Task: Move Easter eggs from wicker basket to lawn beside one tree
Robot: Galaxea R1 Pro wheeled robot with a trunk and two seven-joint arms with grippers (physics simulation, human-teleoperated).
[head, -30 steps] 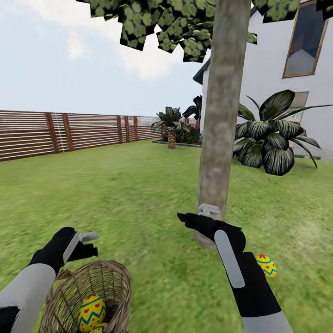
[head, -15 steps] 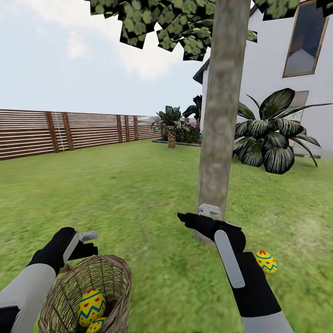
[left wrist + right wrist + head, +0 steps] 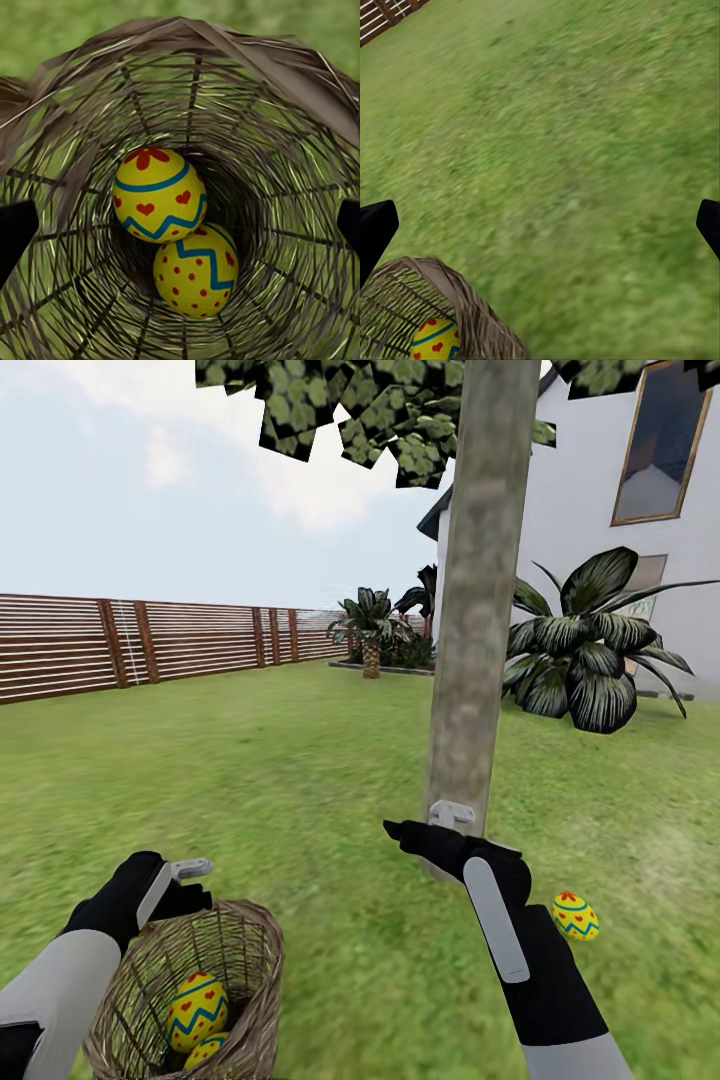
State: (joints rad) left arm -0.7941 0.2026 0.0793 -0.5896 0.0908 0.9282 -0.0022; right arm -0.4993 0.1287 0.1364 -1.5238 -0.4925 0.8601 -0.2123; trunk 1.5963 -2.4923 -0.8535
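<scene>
The head view shows the lawn, the tree and one egg lying on grass near its foot, beside the right arm. The left wrist view looks into the wicker basket, holding two eggs touching. The left gripper, jaws wide, hovers at the basket's rim. The right gripper, also wide and empty, reaches before the trunk.
</scene>
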